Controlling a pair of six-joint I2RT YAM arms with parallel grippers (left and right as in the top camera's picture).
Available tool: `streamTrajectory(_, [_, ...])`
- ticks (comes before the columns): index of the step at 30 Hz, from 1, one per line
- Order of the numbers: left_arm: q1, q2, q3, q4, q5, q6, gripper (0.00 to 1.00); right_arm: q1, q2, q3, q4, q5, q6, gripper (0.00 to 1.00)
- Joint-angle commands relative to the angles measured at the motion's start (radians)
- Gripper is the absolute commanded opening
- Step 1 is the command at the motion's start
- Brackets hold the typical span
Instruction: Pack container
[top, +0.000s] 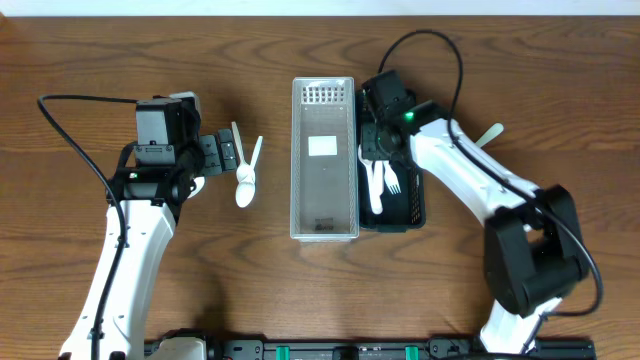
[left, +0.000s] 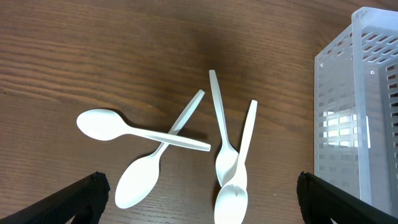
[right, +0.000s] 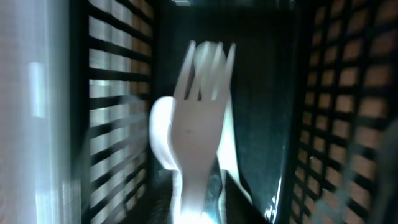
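Observation:
Several white plastic spoons (left: 231, 163) lie crossed on the wood table; they also show in the overhead view (top: 245, 180). My left gripper (left: 200, 182) is open above them, one finger on each side, touching nothing; overhead it (top: 222, 152) is just left of the spoons. My right gripper (top: 378, 142) is over the black basket (top: 415, 205), opening to let go of a white fork (right: 200, 124), tines forward, inside the basket (right: 323, 93). More white cutlery (top: 385, 182) lies in the black basket. The clear basket (top: 300, 180) stands between the two arms and holds no cutlery.
The clear basket's wall (left: 357, 112) is at the right edge of the left wrist view. A white utensil (top: 490, 134) lies on the table to the right of the right arm. The black basket touches the clear basket's right side.

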Motion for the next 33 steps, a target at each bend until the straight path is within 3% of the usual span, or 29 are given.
streamTrajectory(1, [0.004,0.003,0.018,0.0,-0.009,0.006,0.98,-0.016,-0.043,0.031,0.006,0.022,0.001,0.62])
streamTrajectory(8, [0.004,0.003,0.018,0.0,-0.009,0.006,0.98,-0.144,-0.221,0.128,-0.027,0.088,0.001,0.77])
streamTrajectory(14, [0.004,0.003,0.018,0.0,-0.009,0.006,0.98,-0.393,-0.217,0.118,-0.056,0.102,0.021,0.7])
streamTrajectory(19, [0.004,0.003,0.018,0.0,-0.009,0.006,0.98,-0.546,-0.11,0.111,-0.132,0.036,0.175,0.63])
streamTrajectory(22, [0.004,0.003,0.018,0.0,-0.009,0.006,0.98,-0.569,-0.035,0.111,-0.174,-0.006,0.266,0.58])
streamTrajectory(25, [0.004,0.003,0.018,0.0,-0.009,0.006,0.98,-0.557,0.039,0.111,-0.18,-0.023,0.312,0.64])
streamTrajectory(33, [0.004,0.003,0.018,0.0,-0.009,0.006,0.98,-0.525,0.177,0.111,-0.145,-0.057,0.364,0.65])
